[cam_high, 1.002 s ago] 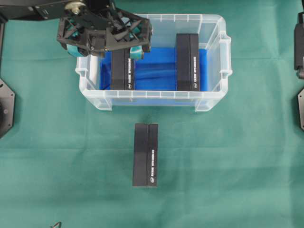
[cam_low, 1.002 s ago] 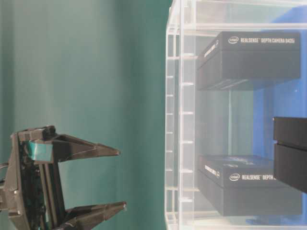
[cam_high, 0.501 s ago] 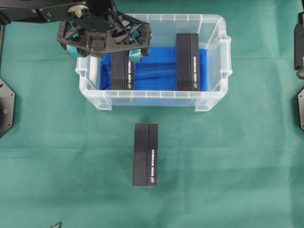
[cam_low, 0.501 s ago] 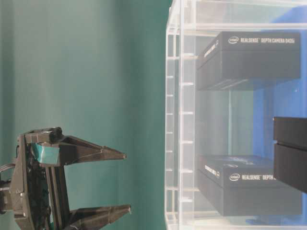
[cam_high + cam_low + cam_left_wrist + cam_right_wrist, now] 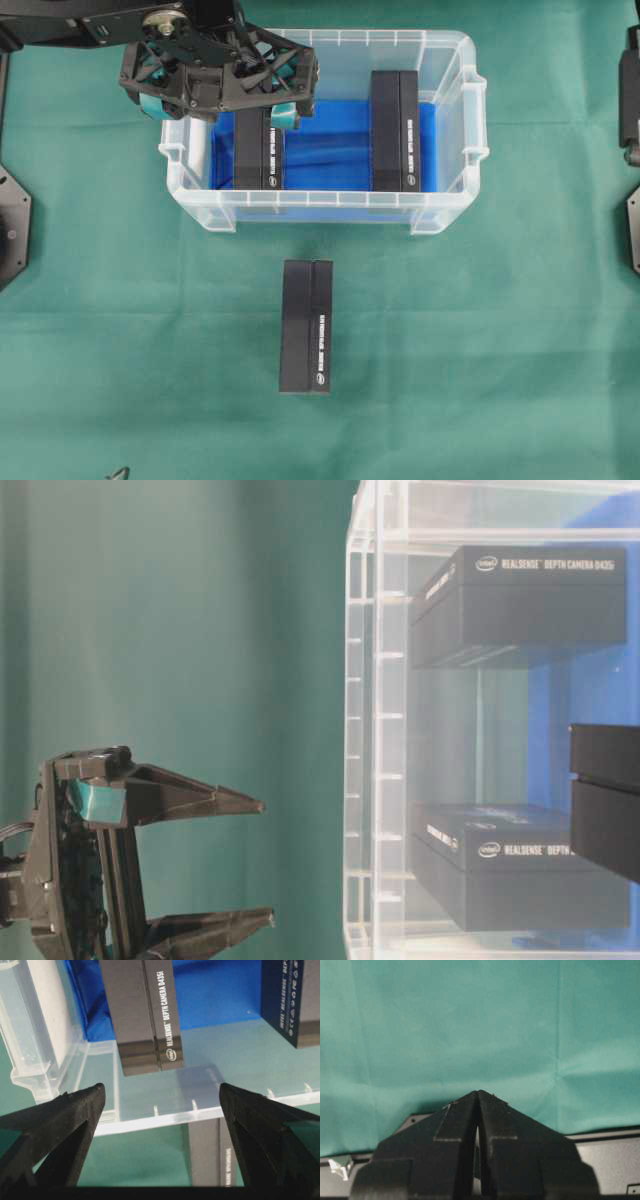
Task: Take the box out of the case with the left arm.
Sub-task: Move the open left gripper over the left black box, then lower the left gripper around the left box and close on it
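From my station I read the left gripper (image 5: 218, 104) first: it hangs over the far-left corner of the case (image 5: 325, 211), jaws spread wide with nothing between them, one teal pad (image 5: 152, 105) outside the left wall and the other above the near box; in the wrist view the two black fingertips (image 5: 75, 1110) frame the clear rim and that box's end, so I judge the approach is made but the descent and the grasp are not; moving right, the left RealSense box (image 5: 259, 150) stands on its long edge on the blue sheet (image 5: 328, 150) inside the case, its printed spine readable in the wrist view as a depth camera carton, and it is the one the open jaws are lined up with; further right, well apart from it across the blue sheet, the right RealSense box (image 5: 395, 130) stands the same way against the right end of the case; in front of the case, on the green cloth (image 5: 120, 330), a third black box (image 5: 306, 326) lies on the table outside, so I take it that one removal is already complete and two boxes remain inside; at the far right edge the right arm (image 5: 630, 95) is parked clear of the case, and its wrist view shows the right gripper (image 5: 477, 1097) with jaws pressed together on nothing, above bare cloth; what is left, by my judgement, is to lower the left gripper around the near box, close on it, lift it over the rim and set it down outside.
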Controlling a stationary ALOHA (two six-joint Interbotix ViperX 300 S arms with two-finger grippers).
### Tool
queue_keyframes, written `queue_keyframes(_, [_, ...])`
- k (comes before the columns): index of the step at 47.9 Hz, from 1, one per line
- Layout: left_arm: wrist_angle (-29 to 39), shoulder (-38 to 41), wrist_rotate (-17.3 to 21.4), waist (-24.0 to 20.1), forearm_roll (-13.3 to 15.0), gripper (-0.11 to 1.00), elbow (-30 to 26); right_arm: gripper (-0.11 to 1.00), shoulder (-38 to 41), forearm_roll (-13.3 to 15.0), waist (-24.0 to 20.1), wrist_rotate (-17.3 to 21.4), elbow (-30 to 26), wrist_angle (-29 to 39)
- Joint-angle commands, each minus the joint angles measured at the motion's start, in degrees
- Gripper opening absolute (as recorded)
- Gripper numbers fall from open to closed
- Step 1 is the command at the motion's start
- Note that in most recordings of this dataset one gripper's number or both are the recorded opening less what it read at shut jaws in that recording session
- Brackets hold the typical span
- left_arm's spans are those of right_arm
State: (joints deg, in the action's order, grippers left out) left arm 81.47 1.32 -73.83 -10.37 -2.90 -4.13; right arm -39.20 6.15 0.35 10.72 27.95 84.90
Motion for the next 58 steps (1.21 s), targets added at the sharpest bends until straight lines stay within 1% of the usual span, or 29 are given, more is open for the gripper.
queue_keyframes(1, [-0.2,-1.6,0.0,-0.1,-0.4,0.96,-0.6,0.01,-0.1,-0.1,0.1,0.2,-0.5,-0.3])
queue_keyframes(17, [-0.1,-1.6,-0.3,-0.1,-0.6,0.96,-0.4,0.01,-0.1,-0.1,0.1,0.2,-0.5,-0.3])
queue_keyframes(32, [-1.5,-1.6,-0.5,-0.2,-0.9,0.96,1.4,0.01,-0.1,-0.2,0.1,0.2,-0.5,-0.3])
queue_keyframes(44, [-4.0,-1.2,-0.6,-0.9,-1.0,0.96,4.0,0.01,-0.1,-0.1,0.1,0.2,-0.5,-0.3])
queue_keyframes(51, [-5.7,-1.1,-0.6,-1.5,-1.6,0.96,6.6,0.01,-0.1,-0.1,0.1,0.2,-0.4,-0.2])
queue_keyframes(58, [-8.5,-1.1,-0.6,-2.3,-1.6,0.96,9.3,0.01,-0.1,-0.1,0.1,0.2,-0.4,-0.3])
